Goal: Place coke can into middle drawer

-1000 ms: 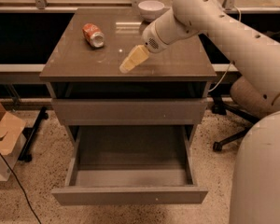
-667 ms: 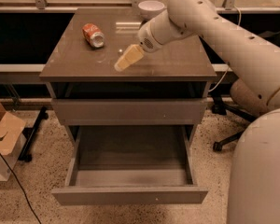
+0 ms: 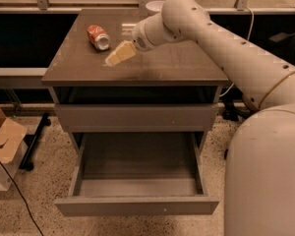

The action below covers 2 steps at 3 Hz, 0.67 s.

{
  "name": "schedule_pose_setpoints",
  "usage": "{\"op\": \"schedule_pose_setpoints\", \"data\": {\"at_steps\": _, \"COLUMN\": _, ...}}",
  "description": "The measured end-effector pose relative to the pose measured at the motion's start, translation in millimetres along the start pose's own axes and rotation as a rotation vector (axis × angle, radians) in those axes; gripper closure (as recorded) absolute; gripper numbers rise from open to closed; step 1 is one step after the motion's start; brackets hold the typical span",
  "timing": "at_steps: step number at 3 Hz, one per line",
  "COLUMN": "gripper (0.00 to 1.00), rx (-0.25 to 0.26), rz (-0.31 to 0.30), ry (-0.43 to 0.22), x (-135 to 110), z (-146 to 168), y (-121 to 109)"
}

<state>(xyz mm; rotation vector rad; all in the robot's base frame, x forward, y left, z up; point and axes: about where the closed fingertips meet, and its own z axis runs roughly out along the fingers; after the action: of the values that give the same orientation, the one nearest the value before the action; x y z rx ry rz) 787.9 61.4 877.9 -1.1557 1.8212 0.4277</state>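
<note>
Alignment matters: the yellowish hand [image 3: 119, 54], clenched or not I cannot tell, hovers near the dented red soda can [image 3: 98, 37], seemingly lying sideways; straddle its width.

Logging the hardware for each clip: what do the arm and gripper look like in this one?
The arm is a cream-white chain of smooth, rounded tubular segments with small dark dots along it and a grey disc at the wrist. The gripper, over the cabinet top near the coke can, is pale yellow and tapered.
</note>
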Motion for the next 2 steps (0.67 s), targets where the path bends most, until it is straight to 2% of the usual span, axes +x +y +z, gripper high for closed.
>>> {"op": "schedule_pose_setpoints", "data": {"at_steps": 1, "gripper": 0.00, "rx": -0.004, "rz": 0.017, "ry": -0.047, "x": -15, "z": 25, "y": -4}}
{"op": "schedule_pose_setpoints", "data": {"at_steps": 2, "gripper": 0.00, "rx": -0.033, "rz": 0.036, "ry": -0.095, "x": -33, "z": 57, "y": -9}}
